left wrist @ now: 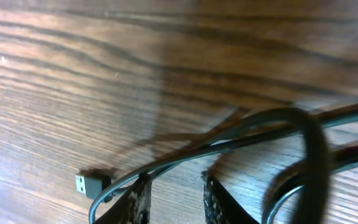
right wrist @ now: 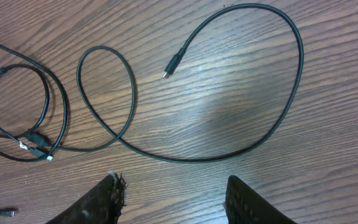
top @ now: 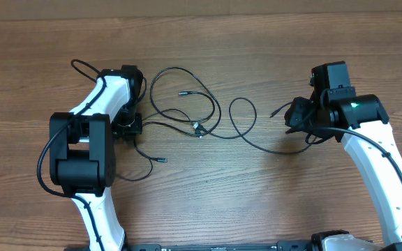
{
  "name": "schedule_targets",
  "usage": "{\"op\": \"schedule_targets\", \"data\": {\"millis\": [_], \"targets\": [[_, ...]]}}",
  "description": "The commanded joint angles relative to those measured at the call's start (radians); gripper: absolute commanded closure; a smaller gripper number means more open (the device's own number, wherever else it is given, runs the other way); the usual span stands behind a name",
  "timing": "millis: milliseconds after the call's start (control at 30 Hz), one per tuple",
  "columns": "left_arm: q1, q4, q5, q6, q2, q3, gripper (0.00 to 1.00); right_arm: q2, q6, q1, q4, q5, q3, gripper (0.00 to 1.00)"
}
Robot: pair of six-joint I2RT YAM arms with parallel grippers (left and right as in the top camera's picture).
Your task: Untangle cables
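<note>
Right gripper [right wrist: 174, 184], lower frame edge: jaws wide apart, empty. Left gripper [left wrist: 176, 186]: fingers parted, no grip evident; cables [left wrist: 312, 149] cross just past the tips, USB plug [left wrist: 87, 185] lower left. Overhead, the tangle lies centre frame on the wooden table [top: 257, 209].

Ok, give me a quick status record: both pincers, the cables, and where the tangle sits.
left pincer: open, low over the table, cable strands crossing at its fingertips
right pincer: open, empty, above a loose cable run
cables: thin black loops spread on the wood between the arms
tangle: strands crossing mid-table, nearer the left arm
USB plug: lying flat beside the left pincer
</note>
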Motion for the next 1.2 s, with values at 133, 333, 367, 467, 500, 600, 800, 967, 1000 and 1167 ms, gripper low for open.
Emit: {"op": "schedule_targets", "data": {"millis": [133,333,367,467,500,600,800,967,1000,1167], "targets": [[0.005,0.021,0.021,0.119,-0.023,0.036,0.72,0.002,-0.007,-0.002,0.011,-0.002,0.017,0.49],[0.005,0.032,-0.028,0.150,-0.023,0.070,0.70,0.002,-0.007,-0.002,0.011,-0.002,0.017,0.49],[0.005,0.032,-0.027,0.159,-0.023,0.076,0.70,0.002,-0.007,-0.002,0.011,-0.002,0.017,0.49],[0.005,0.039,-0.026,0.159,-0.023,0.092,0.70,0.002,-0.007,-0.002,0.011,-0.002,0.017,0.49],[0.005,0.042,-0.026,0.167,-0.023,0.096,0.70,0.002,-0.007,-0.002,0.011,-0.002,0.017,0.49],[0.006,0.054,-0.026,0.179,-0.023,0.097,0.67,0.002,-0.007,-0.002,0.011,-0.002,0.017,0.49],[0.006,0.050,0.033,0.176,-0.018,0.058,0.58,0.002,-0.007,-0.002,0.010,-0.002,0.017,0.49],[0.010,0.088,0.025,0.176,-0.018,-0.006,0.51,0.002,-0.008,-0.002,0.011,-0.001,0.017,0.49],[0.012,0.095,0.025,0.176,-0.018,-0.016,0.50,0.002,-0.008,-0.002,0.011,-0.001,0.017,0.49],[0.035,0.119,0.027,0.169,-0.018,-0.050,0.52,0.002,-0.008,-0.002,0.010,-0.002,0.017,0.49]]}}
